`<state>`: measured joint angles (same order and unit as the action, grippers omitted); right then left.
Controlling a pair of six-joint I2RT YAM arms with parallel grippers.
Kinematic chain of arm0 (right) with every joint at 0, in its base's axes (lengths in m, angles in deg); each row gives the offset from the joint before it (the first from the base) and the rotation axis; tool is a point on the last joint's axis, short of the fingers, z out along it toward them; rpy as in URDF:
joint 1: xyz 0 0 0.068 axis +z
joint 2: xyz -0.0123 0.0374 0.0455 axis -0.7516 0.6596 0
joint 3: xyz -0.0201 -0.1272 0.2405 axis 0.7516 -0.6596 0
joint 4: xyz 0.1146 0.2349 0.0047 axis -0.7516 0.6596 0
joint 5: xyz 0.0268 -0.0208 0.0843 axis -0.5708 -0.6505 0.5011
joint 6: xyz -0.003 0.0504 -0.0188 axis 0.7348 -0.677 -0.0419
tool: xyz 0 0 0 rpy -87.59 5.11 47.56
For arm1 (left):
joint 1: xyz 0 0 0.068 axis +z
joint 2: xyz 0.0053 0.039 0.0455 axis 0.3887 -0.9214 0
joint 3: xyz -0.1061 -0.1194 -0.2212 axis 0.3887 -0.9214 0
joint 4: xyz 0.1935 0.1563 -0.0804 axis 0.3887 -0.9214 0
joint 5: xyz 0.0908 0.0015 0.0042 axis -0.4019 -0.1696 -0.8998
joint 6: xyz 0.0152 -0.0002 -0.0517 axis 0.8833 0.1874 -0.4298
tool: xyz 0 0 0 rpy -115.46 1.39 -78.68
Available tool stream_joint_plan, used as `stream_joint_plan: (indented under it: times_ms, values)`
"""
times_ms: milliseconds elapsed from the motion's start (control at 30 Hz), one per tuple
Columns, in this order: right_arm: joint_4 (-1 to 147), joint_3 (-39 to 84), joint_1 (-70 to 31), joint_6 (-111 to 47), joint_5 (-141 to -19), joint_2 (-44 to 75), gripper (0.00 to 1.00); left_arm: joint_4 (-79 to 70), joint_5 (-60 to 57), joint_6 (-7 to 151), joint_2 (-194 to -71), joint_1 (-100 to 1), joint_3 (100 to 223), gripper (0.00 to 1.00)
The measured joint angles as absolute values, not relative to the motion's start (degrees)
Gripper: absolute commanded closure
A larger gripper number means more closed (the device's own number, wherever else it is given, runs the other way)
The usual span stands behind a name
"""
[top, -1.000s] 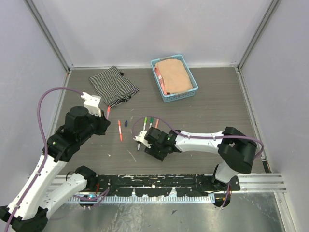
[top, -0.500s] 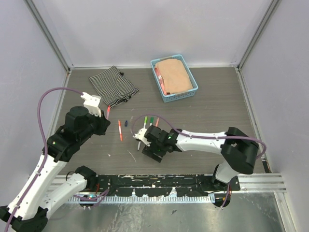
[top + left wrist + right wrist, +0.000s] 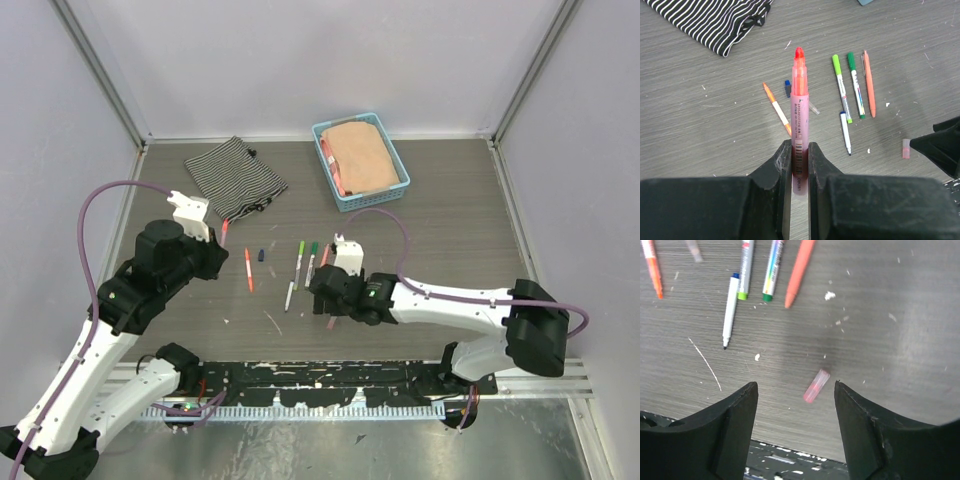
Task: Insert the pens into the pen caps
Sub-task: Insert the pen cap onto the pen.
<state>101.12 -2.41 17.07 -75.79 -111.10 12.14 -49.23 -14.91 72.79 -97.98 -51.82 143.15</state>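
Jaws of your right gripper (image 3: pixel 795 389) stand wide and empty, short pink plastic cap (image 3: pixel 816 385) lying between them; your left gripper (image 3: pixel 799 152) pinches a pink red-tipped marker pen (image 3: pixel 799 97)

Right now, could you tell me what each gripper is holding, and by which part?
The left gripper holds a pink pen by its back end, with the red tip pointing away. The right gripper is open and holds nothing.
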Motion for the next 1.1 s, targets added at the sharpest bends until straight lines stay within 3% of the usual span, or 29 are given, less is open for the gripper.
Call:
stream_joint_plan:
  times_ms: [333,1100]
  values:
    - [111.32,0.89,18.86,-98.72,-114.23,21.22,0.40,-49.23,-14.89,72.79,-98.27,-51.82,143.15,1.00]
    - [111.61,0.89,18.86,-102.74,-111.91,28.62,0.56,-49.23,-14.87,72.79,-98.31,-51.52,143.15,1.00]
